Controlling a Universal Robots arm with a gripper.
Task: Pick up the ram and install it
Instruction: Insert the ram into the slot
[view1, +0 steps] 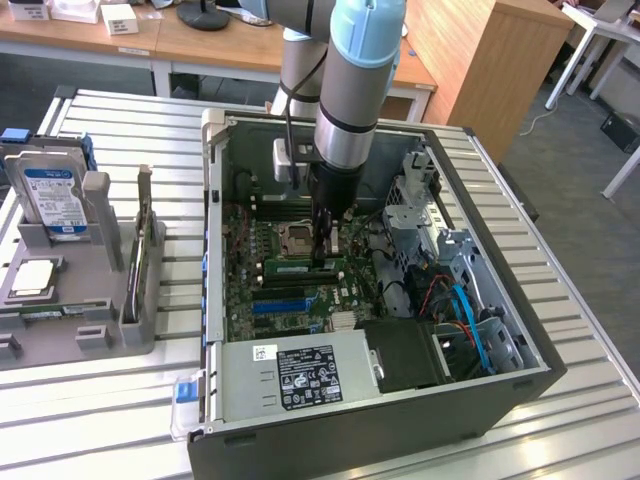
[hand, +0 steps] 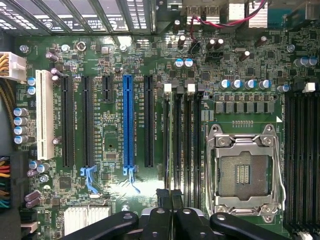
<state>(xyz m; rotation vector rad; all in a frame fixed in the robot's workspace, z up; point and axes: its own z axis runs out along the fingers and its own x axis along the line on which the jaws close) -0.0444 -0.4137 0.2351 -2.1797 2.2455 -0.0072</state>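
Your claw (view1: 322, 260): fingers (hand: 164, 200) together — down inside the case (view1: 214, 230).
Ram (view1: 298, 268): upright on the motherboard (view1: 245, 250), right at your fingertips.

Open computer case (view1: 380, 440) on a slatted table (view1: 100, 420). Inside the case, the motherboard (view1: 240, 300) lies along the wall on the exterior view's left, with the CPU socket (view1: 297, 238) near the case's middle. The ram (view1: 290, 268) stands in a slot just on the socket's near side, and the gripper (view1: 323, 262) reaches down onto it. The power supply (view1: 300, 375) sits at the case's near end, the drive cage (view1: 415, 200) along its wall on the exterior view's right. Beside the case on the exterior view's left, a parts holder (view1: 80, 335) carries a propped hard drive (view1: 50, 195) and, nearer, a flat CPU chip (view1: 32, 280). A desk (view1: 200, 50) stands behind the case.
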